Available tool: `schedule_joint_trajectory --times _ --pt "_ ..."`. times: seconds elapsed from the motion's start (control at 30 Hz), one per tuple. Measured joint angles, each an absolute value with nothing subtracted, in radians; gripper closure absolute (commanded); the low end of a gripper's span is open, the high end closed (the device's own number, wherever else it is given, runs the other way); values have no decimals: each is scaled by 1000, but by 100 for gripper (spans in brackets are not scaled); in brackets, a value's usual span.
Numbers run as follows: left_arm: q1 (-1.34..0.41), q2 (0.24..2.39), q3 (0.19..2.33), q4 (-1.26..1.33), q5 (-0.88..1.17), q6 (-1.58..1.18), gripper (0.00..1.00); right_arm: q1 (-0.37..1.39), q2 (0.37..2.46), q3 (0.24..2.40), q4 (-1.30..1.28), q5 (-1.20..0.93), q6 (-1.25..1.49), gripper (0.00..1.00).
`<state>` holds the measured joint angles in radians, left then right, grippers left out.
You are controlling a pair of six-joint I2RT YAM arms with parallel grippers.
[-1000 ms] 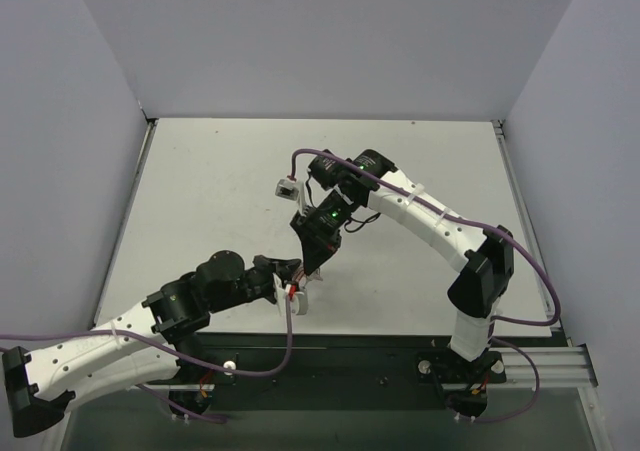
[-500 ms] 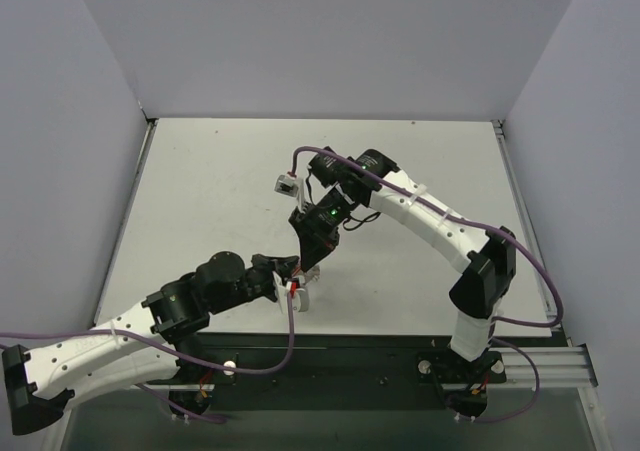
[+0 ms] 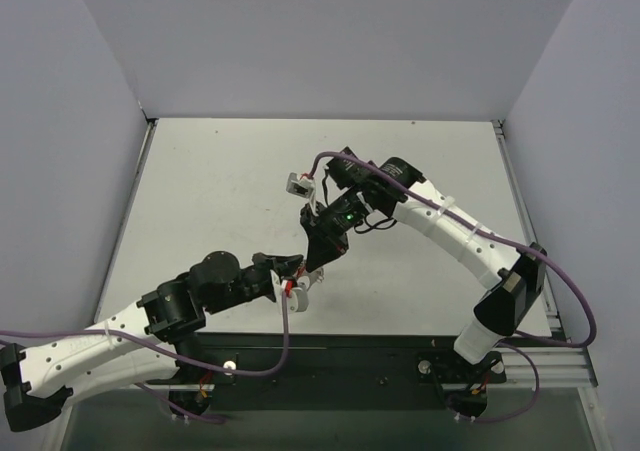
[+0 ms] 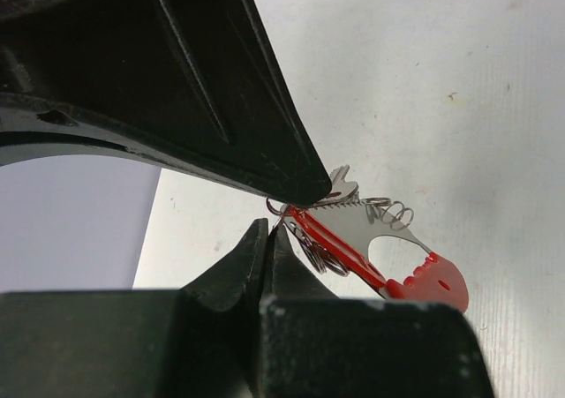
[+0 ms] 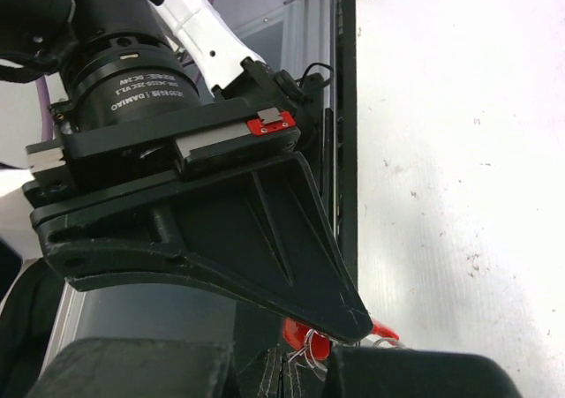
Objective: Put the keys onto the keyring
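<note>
Plain, matte lavender-grey walls (image 3: 330, 41) are boxing in the room on three sides. The counter (image 3: 220, 201) is lying flat between them, off-white and lightly speckled with scuffs. The left arm (image 3: 110, 341), a white shell with black joints, is stretching in from 7 o'clock. The right arm (image 3: 450, 236), built alike, is arching in from 4 o'clock. Their tips are sitting together near the counter's 6 o'clock edge.

The left jaws, black tapered wedges, are pressing fully together and pinching the keyring (image 4: 349, 252) at its end. The right jaws are likewise resting with no gap between them, their tip sitting at 12 o'clock of the keyring. A silver key (image 4: 346, 186) is poking out just beside that tip, though whether it is being gripped is not showing. The keyring is curving as a glossy red arc joined to a toothed grey metal band, with small wire rings (image 4: 313, 255) hanging at the arc.
</note>
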<state>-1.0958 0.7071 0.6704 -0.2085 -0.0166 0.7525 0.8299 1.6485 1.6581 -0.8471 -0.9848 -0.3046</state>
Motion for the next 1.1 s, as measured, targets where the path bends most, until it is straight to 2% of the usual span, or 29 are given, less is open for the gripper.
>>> schedule_joint_trajectory --times 0.67,1.1 --pt "-1134 737 709 -206 -70 714 100 820 1573 1570 -710 -1009 -242 100" --pt "-1199 825 709 -19 -298 656 100 795 1472 1511 -565 -885 -46 100"
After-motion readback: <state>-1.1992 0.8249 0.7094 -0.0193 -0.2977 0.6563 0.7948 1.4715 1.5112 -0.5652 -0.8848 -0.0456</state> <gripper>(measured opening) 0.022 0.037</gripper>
